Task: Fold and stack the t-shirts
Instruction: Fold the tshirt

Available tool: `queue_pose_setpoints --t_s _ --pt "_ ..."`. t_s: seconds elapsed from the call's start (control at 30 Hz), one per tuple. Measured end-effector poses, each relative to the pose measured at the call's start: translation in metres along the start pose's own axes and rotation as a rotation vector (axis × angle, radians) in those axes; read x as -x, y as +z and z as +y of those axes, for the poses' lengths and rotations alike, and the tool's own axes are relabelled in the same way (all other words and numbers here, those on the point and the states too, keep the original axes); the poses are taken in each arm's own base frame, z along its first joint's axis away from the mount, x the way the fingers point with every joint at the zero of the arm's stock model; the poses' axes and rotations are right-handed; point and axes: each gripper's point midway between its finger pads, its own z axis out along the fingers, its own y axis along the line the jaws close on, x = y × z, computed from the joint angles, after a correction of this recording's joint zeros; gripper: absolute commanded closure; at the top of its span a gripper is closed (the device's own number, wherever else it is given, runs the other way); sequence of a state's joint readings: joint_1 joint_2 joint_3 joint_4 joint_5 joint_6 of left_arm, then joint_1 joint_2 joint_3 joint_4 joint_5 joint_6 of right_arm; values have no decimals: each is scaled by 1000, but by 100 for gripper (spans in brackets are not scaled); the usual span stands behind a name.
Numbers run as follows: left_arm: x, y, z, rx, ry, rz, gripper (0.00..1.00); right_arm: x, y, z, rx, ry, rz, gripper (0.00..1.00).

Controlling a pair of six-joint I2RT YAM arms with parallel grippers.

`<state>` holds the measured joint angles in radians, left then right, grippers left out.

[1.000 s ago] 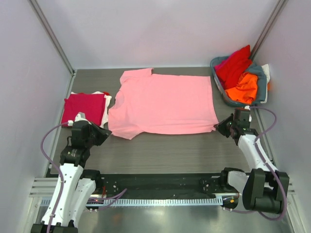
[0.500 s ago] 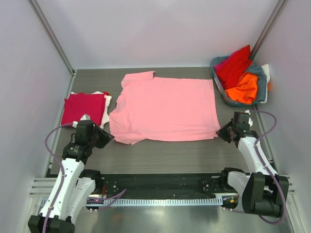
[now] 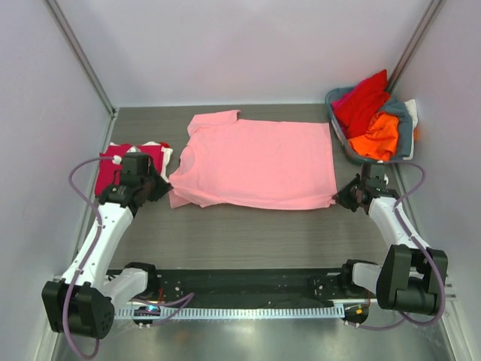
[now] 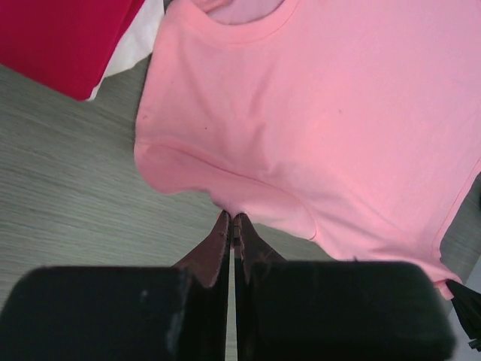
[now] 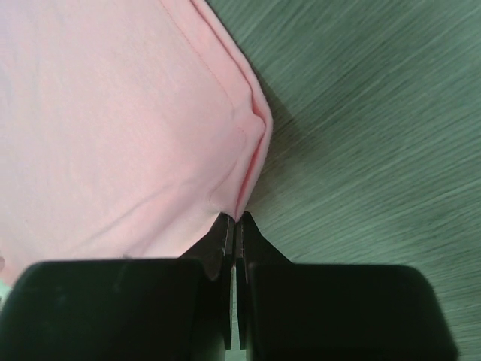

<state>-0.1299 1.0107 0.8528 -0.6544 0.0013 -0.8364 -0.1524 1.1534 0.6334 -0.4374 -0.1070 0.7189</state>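
Note:
A light pink t-shirt (image 3: pixel 259 162) lies spread flat in the middle of the table. My left gripper (image 3: pixel 161 186) is shut on its near-left sleeve edge, and the left wrist view shows the closed tips (image 4: pixel 231 218) pinching the pink cloth (image 4: pixel 331 113). My right gripper (image 3: pixel 342 199) is shut on the shirt's near-right corner; its tips (image 5: pixel 237 219) hold a bunched fold of pink cloth (image 5: pixel 113 128). A folded crimson t-shirt (image 3: pixel 113 162) sits on a white one (image 3: pixel 167 154) at the left. Red (image 3: pixel 364 101) and orange (image 3: pixel 378 135) t-shirts are heaped in the basket.
The grey-blue basket (image 3: pixel 337 126) stands at the back right corner, close behind my right gripper. White walls close in the table on the left, back and right. The crimson stack (image 4: pixel 60 37) lies just left of my left gripper.
My left gripper has swung back with the sleeve, drawing the shirt's near-left edge back. My right gripper has hardly moved with its corner. Both stayed shut.

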Motion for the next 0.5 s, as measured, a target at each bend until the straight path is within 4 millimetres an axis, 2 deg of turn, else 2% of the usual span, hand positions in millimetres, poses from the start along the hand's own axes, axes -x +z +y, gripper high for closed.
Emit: queue_pose_setpoints --t_s 0.23,0.5 --pt "24 7 -14 18 11 -38 100 17 6 15 0 13 -1 99" --pt "52 25 -36 34 22 -55 100 29 21 28 -17 81 24 99"
